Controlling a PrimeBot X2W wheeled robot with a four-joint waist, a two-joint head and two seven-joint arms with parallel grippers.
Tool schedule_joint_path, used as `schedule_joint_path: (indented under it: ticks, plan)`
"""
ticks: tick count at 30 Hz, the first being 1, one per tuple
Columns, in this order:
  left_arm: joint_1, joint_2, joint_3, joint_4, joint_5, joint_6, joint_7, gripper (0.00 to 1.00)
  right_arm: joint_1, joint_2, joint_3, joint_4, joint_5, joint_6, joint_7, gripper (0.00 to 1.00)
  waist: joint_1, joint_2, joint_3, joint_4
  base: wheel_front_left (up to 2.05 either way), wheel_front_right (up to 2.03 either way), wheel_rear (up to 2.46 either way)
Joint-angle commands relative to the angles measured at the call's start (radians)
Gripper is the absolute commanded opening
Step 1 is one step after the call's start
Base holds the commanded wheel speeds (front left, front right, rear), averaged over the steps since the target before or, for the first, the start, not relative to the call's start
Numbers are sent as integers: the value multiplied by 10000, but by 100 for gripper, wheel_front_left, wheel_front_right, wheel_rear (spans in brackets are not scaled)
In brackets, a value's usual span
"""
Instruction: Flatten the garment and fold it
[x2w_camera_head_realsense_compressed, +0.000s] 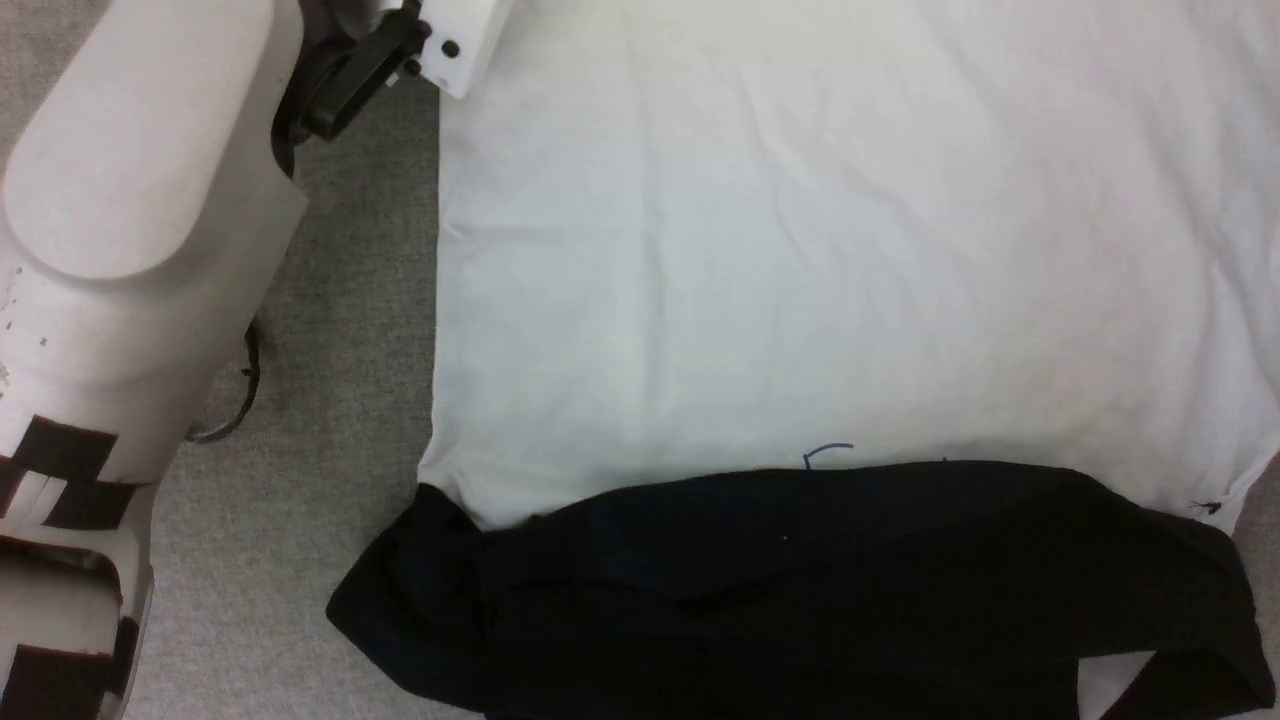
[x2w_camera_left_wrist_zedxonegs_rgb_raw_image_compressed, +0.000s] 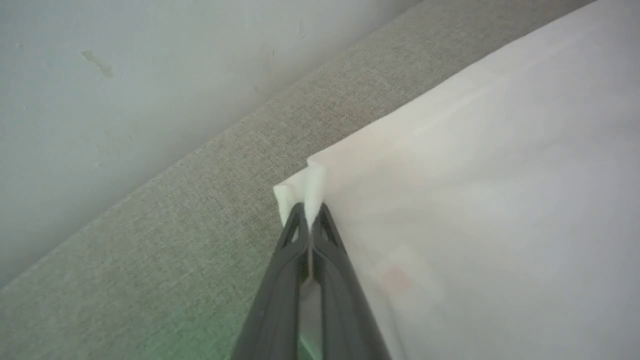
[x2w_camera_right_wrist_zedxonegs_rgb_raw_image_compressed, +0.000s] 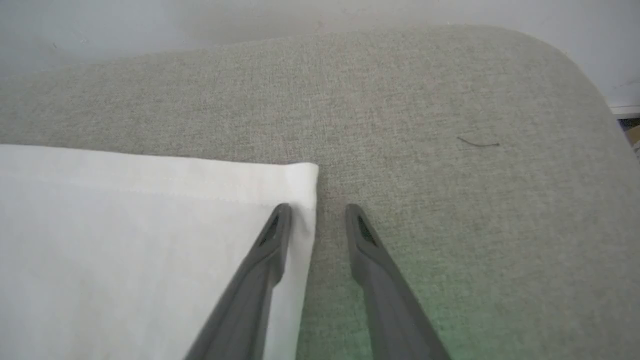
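Cloth as soft and light as the white T-shirt with black sleeves (x2w_camera_head_realsense_compressed: 800, 250), spread on the grey fabric surface (x2w_camera_head_realsense_compressed: 350, 400), wants holding by its far hem corners: your left gripper (x2w_camera_left_wrist_zedxonegs_rgb_raw_image_compressed: 310, 215) pinches the left one, your right gripper (x2w_camera_right_wrist_zedxonegs_rgb_raw_image_compressed: 317, 210) straddles the right, jaws apart.

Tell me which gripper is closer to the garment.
Left. The left gripper is shut on a corner of the garment; the right gripper stands open astride another corner's side edge, not yet clamped.
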Motion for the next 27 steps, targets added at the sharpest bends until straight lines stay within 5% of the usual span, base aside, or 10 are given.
schedule_joint_path:
  ticks: [1, 12, 27]
  plan:
    - [214, 167, -99, 274, -4, 26, 99, 0, -72, 71, 1, 104, -57, -6, -9, 0, 0, 0, 11, 16, 0, 0, 0]
    - [311, 265, -98, 334, -40, 15, -416, 0, -52, -81, 214, 209, -158, -6, -525, 0, 0, 0, -299, 61, 0, 0, 0]
    - [2313, 481, 657, -1666, -321, 633, -3796, 0, 1802, -446, 801, -1019, 849, -6, -1983, 0, 0, 0, -1962, 388, 0, 0, 0]
